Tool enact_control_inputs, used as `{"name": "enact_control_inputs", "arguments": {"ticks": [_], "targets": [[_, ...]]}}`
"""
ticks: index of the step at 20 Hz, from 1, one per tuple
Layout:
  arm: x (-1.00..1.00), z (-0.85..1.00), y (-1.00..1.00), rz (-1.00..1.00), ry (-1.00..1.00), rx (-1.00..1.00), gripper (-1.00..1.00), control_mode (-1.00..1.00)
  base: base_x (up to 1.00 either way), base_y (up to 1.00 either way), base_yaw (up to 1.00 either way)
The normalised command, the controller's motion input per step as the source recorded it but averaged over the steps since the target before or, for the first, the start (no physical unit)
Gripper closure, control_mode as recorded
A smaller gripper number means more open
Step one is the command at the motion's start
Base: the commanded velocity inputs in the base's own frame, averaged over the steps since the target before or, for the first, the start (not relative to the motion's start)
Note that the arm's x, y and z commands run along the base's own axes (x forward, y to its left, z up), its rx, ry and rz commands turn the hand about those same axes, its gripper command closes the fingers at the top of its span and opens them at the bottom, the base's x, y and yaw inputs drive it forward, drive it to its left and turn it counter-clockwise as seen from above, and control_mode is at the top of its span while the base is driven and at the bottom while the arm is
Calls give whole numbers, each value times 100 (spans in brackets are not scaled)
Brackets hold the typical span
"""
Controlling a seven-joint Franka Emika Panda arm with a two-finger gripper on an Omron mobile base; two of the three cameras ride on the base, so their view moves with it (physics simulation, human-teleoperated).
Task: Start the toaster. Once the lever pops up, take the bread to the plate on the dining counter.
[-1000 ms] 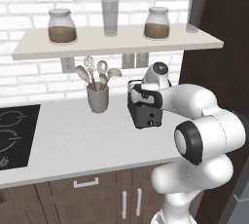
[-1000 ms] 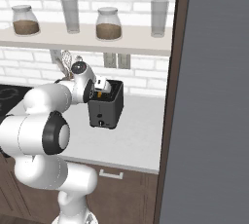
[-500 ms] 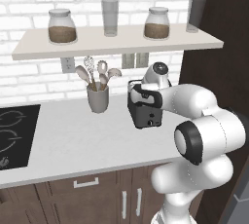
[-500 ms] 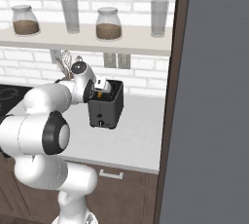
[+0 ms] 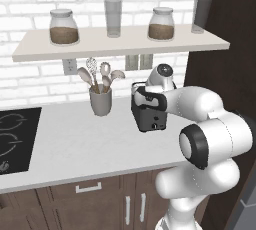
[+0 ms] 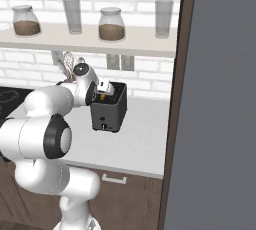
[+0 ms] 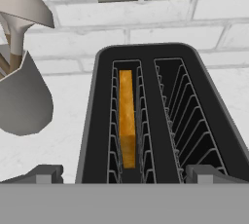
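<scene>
Since the hand view looks straight down into the toaster (image 7: pixel 146 121), the bread (image 7: pixel 127 118) lies dead ahead of the gripper (image 7: pixel 124 175), a bit left of frame center, sunk in the left slot with its long edge running bottom to top. Fingers (image 7: pixel 46 173) are spread wide, holding nothing. Count: one toaster, two slots, one slice, one utensil cup (image 5: pixel 100 101) at left.

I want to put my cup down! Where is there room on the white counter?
The widest bare patch of counter lies between the stove and the toaster, in front of the utensil cup. More bare top runs from the toaster to the dark wall panel. It is crowded around the toaster, where the arm reaches over it.
</scene>
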Motion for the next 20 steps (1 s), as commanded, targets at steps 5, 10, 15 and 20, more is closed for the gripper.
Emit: {"name": "enact_control_inputs", "arguments": {"ticks": [5,10,15,20], "targets": [[0,0,0,0,0,0,-100,-100,0,0,0],[0,0,0,0,0,0,-100,-100,0,0,0],[0,0,0,0,0,0,-100,-100,0,0,0],[0,0,0,0,0,0,-100,-100,0,0,0]]}}
